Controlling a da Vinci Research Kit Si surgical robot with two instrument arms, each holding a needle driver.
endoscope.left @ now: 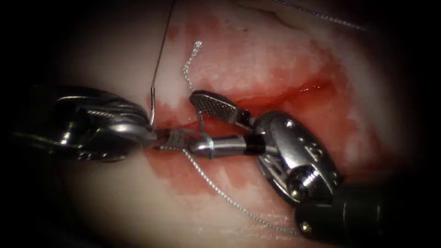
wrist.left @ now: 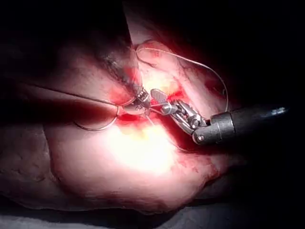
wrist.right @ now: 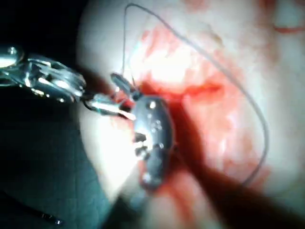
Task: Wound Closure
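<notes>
- Currently I'm working at the left end of the cut point(endoscope.left: 275, 94) in the tissue point(endoscope.left: 257, 55), where both tool tips are meeting.
- As I judge it, doing well here is resting on a steady left grip and small, slow wrist moves. I'm keeping the open right jaws off the wound edge.
- I'm also watching that the thread isn't getting trapped under either tip.
- Left pincer point(endoscope.left: 156, 133): the jaws are sitting together, clamped on the thread, as far as I can judge.
- The needle is standing behind those jaws, just above the cut's left end. I cannot tell whether its lower end is entering the tissue.
- Right pincer point(endoscope.left: 202, 126): the jaws are standing wide apart and gripping nothing. The ribbed upper jaw is lying over the cut, and the lower jaw is reaching level toward the left pincer's tip, touching it or just beside it.
- A strand of thread is passing between the open jaws, unclamped. Another length is trailing down across the tissue below the cut.
- Red fluid point(endoscope.left: 317, 87) is pooling along the cut.
</notes>
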